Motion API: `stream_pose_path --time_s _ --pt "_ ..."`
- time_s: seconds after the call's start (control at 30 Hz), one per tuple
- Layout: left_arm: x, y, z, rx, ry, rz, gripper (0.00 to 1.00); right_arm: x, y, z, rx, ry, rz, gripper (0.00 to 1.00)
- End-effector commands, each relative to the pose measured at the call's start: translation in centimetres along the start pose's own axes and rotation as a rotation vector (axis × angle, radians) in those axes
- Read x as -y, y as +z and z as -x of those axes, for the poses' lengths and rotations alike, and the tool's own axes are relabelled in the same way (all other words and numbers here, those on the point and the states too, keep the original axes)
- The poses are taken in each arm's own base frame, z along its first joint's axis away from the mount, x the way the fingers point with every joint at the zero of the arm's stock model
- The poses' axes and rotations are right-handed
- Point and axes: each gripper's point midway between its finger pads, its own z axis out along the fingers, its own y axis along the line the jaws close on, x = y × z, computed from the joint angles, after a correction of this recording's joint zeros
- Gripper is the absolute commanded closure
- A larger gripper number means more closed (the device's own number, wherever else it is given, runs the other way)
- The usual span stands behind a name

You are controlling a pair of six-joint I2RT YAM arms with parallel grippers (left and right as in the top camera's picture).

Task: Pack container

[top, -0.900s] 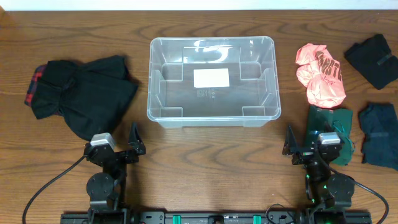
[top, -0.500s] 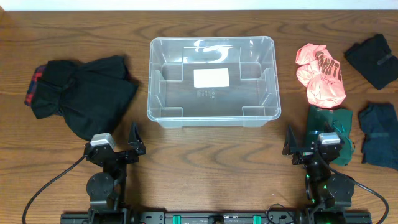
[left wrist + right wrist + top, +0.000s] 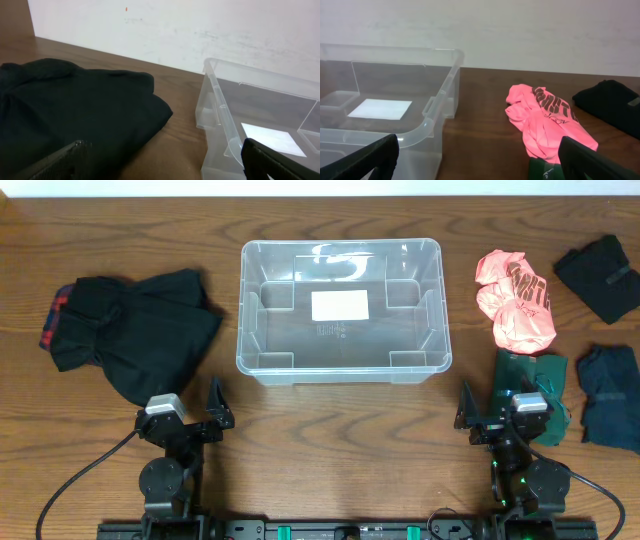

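The clear plastic container [image 3: 340, 370] stands empty at the table's middle, with a white label [image 3: 340, 305] on its base. It also shows in the left wrist view [image 3: 220, 120] and in the right wrist view [image 3: 427, 125]. A black garment [image 3: 140, 330] lies to its left, also in the left wrist view [image 3: 75, 110]. A pink shirt [image 3: 515, 300] lies to its right, also in the right wrist view [image 3: 545, 117]. My left gripper [image 3: 200, 412] is open and empty near the front edge. My right gripper [image 3: 485, 415] is open and empty, with a dark green garment [image 3: 545, 380] just to its right.
A black folded garment [image 3: 598, 275] lies at the far right back, also seen in the right wrist view [image 3: 615, 107]. A dark blue garment [image 3: 610, 395] lies at the right edge. A red plaid edge [image 3: 55, 315] shows under the black garment at left.
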Motion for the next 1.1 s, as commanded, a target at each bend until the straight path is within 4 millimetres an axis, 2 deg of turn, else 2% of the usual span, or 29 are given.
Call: stream_pose_path --time_s 0.0,0.2,0.27,0.4,0.6,0.83,0.97,1.07 --pt "-0.6 0.1 -1.7 -0.05 0.019 0.02 0.02 -0.1 0.0 0.0 0.0 0.01 0.003 0.01" --pt "-0.5 0.1 -1.7 -0.049 0.005 0.015 0.02 -0.1 0.0 0.0 0.0 0.01 0.003 0.01" --pt "0.5 0.1 -1.6 -0.049 -0.004 -0.037 0.02 -0.1 0.0 0.0 0.0 0.01 0.003 0.01" --pt "1.6 -0.1 0.0 -0.027 -0.006 -0.089 0.02 -0.1 0.0 0.0 0.0 0.01 0.003 0.01" --pt "1.7 0.3 2.2 -0.138 0.042 -0.05 0.02 -0.1 0.0 -0.1 0.0 0.01 0.003 0.01" --pt "1.9 3.9 6.8 -0.34 0.011 0.028 0.02 -0.1 0.0 -0.1 0.0 0.01 0.003 0.01" --pt "0.7 6.3 9.4 -0.442 -0.062 0.116 0.02 -0.1 0.0 0.0 0.0 0.01 0.003 0.01" --pt "-0.4 8.3 12.0 -0.444 -0.076 0.157 0.02 -0.1 0.0 0.0 0.0 0.01 0.003 0.01"
